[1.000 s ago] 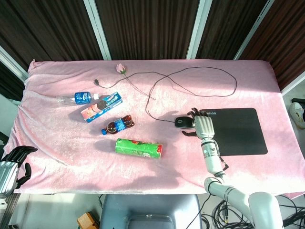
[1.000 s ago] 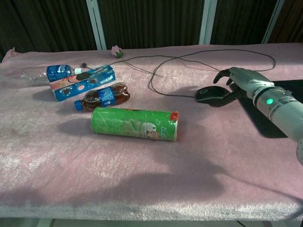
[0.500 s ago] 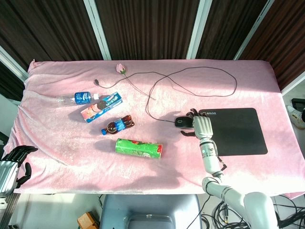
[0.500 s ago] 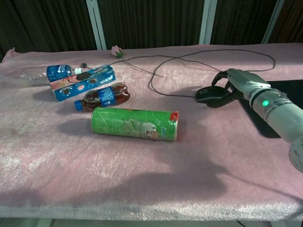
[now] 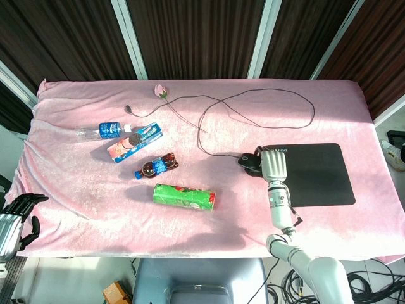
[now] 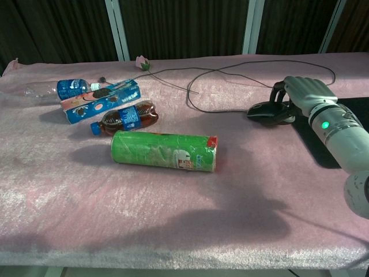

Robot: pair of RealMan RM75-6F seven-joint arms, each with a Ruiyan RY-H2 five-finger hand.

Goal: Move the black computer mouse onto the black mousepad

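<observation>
The black computer mouse (image 5: 249, 161) (image 6: 262, 111) lies on the pink cloth at the left edge of the black mousepad (image 5: 316, 174) (image 6: 351, 112). My right hand (image 5: 272, 166) (image 6: 302, 95) covers its right side and grips it with curled fingers. The mouse's thin cable (image 5: 253, 95) loops back across the cloth. My left hand (image 5: 16, 215) hangs off the table's near left corner, fingers spread, holding nothing; the chest view does not show it.
A green cylindrical can (image 5: 185, 196) (image 6: 164, 150) lies on its side near the middle. A dark soda bottle (image 5: 156, 166), a snack box (image 5: 134, 142) and a water bottle (image 5: 101, 130) lie to the left. A pink flower (image 5: 161, 92) rests at the back.
My right hand has closed on the mouse and slid it to the right, up to the mousepad's left edge. The cable has followed. The left hand has stayed put.
</observation>
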